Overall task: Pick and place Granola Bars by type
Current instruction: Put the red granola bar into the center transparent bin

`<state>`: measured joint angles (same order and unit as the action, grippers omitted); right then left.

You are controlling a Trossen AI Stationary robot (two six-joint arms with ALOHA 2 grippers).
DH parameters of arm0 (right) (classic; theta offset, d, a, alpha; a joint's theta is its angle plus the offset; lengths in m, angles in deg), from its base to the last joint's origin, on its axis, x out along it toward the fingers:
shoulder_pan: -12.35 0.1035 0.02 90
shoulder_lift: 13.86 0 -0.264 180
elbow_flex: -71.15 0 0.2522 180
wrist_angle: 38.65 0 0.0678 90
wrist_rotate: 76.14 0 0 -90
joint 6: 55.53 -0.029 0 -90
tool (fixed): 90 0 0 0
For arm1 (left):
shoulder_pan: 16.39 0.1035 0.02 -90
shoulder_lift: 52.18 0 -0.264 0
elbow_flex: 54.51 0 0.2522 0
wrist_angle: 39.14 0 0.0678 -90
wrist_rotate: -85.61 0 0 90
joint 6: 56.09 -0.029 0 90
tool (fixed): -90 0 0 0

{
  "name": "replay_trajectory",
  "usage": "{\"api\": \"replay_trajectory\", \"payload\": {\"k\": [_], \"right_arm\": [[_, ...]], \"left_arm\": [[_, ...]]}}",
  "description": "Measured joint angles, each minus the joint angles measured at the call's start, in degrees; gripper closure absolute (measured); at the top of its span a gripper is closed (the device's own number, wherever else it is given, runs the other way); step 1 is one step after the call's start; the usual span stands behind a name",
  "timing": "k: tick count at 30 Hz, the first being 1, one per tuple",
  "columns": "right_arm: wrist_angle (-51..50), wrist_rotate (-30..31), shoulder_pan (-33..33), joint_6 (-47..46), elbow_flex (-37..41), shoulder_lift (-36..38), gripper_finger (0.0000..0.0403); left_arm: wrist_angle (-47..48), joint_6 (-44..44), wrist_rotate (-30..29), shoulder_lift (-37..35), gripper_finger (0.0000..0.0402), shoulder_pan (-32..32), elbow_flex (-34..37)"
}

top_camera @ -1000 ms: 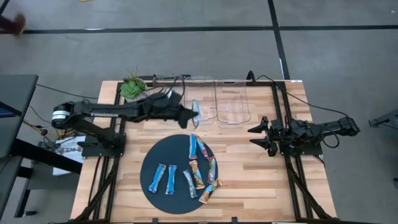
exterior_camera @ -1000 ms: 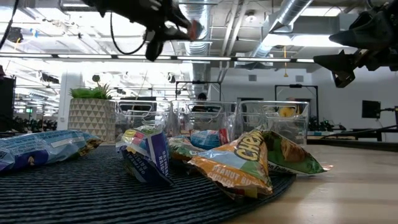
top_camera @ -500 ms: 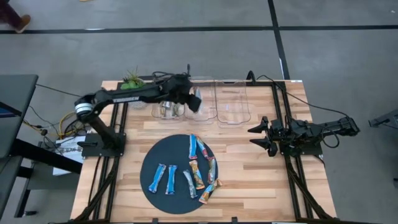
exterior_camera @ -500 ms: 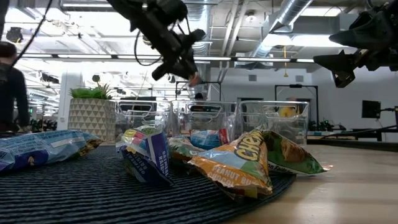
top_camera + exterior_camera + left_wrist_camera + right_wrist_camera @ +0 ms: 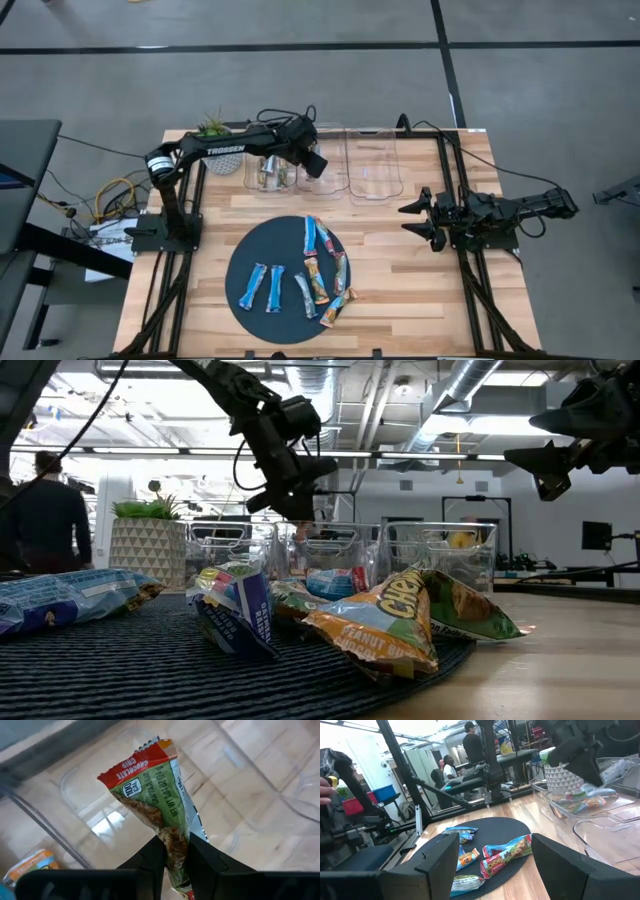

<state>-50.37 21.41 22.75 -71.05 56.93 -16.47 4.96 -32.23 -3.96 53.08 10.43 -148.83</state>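
My left gripper hangs over the middle one of three clear bins at the table's far side. It is shut on a granola bar in a green wrapper with red ends. Several more granola bars in blue, tan and orange wrappers lie flat on a dark round mat near the front edge. The left bin holds a few bars, one of them orange. My right gripper waits open and level at the table's right side. My left gripper pinches the green bar between its two fingers near one end of the wrapper. The fingers slant down from the table's left. The rest of the bar sticks out beyond the fingertips to its red crimped end, lifted clear above the bin's floor.
A potted plant in a patterned pot stands at the far left corner, beside the bins. The right bin shows nothing inside. Bare wood lies between mat and bins. People stand in the room beyond the table.
My left gripper has come down from high above the table toward the clear bins and has tipped from nearly level to pointing steeply down. The arm has swung toward the far edge. The green bar has stayed in its fingers throughout.
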Motion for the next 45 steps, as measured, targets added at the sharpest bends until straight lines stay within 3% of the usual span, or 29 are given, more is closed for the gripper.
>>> {"api": "replay_trajectory", "payload": {"k": [16, 27, 31, 38, 45], "right_arm": [[0.00, -0.02, 0.01, 0.01, 0.01, 0.00, 0.0159], [0.00, -0.02, -0.01, 0.01, 0.00, 0.00, 0.0159], [0.00, -0.02, 0.01, 0.01, -0.01, 0.00, 0.0159], [0.00, -0.02, 0.01, 0.01, 0.01, 0.00, 0.0159], [0.00, -0.02, 0.01, 0.01, 0.01, 0.00, 0.0159]], "left_arm": [[2.09, -1.71, 1.49, 0.87, 0.0238, 0.78, -0.25], [5.93, -4.48, 2.83, 0.89, 0.0234, -2.19, -7.84], [6.27, -4.63, 7.18, 0.89, 0.0234, -4.24, -10.88], [4.80, -5.24, 13.71, 0.89, 0.0234, -10.04, -14.05], [4.88, -12.61, 14.34, 0.87, 0.0234, -17.37, -15.43]]}}
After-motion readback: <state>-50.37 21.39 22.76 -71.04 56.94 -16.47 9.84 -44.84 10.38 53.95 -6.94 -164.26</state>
